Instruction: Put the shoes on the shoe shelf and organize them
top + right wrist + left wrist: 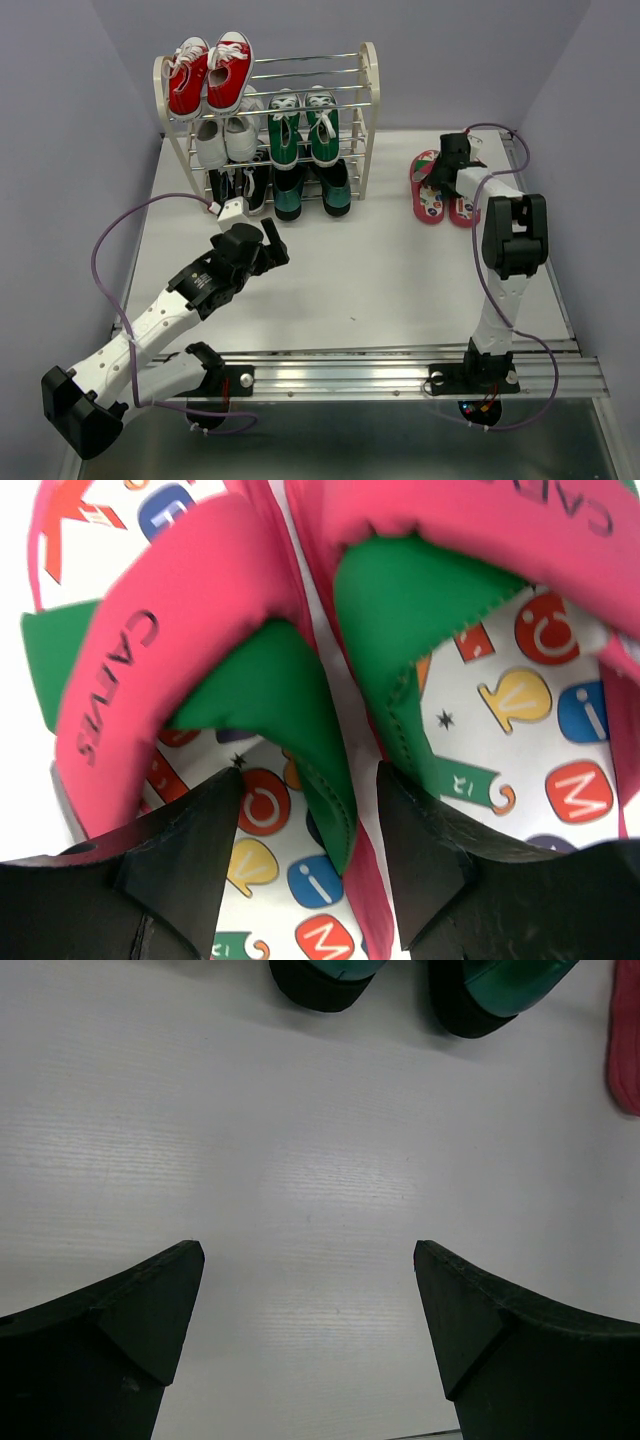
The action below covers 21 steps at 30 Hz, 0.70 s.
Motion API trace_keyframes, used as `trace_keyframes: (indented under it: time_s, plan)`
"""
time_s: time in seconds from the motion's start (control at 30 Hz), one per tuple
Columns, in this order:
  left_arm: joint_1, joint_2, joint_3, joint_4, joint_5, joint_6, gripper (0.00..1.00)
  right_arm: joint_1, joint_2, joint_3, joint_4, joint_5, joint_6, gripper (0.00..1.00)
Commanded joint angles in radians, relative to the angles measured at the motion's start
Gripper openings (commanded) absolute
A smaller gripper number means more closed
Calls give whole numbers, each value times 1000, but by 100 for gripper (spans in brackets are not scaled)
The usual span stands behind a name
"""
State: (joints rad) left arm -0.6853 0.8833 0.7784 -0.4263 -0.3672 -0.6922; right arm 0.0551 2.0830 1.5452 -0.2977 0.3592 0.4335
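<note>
The right gripper [310, 790] is straddling the inner straps of the pink flip-flops [560, 710] on the counter [380, 270] near the shoe shelf [368, 120]; pinching or not, I cannot tell. Soft straps could slip, dropping one. The left gripper [310, 1260] is hanging, jaws spread.

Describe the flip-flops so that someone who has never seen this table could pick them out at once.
Find the cream shoe shelf at the back of the white table. To its right, on the tabletop below the right claw, lie the flip-flops. Unlike the closed shoes on the shelf, they are open, pink-strapped, with white, colourfully printed footbeds.
</note>
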Motion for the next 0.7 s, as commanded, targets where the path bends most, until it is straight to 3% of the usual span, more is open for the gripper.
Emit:
trace_keyframes:
  time_s: [0.0, 0.13, 0.23, 0.27, 0.33, 0.4, 0.5, 0.67]
  plan:
    - [0, 2, 28, 0, -22, 6, 99, -34, 29, 49, 114, -8, -36, 63]
    - [0, 14, 32, 3, -21, 5, 99, -34, 34, 47, 172, -63, -82, 62]
    - [0, 28, 39, 3, -19, 5, 99, -34, 31, 49, 207, -85, -104, 54]
    - [0, 32, 42, 3, -18, 5, 99, -34, 26, 49, 221, -88, -110, 40]
    - [0, 43, 42, 6, -12, 5, 99, -34, 14, 46, 223, -98, -107, 22]
    - [0, 51, 45, 11, -4, 0, 99, -34, -15, 18, 223, -112, -87, 14]
    - [0, 52, 36, 32, 17, 2, 99, -34, -101, -77, 223, -118, -35, 5]
    - [0, 59, 28, 81, 56, 19, 99, -34, -260, -287, 224, -184, 74, 3]
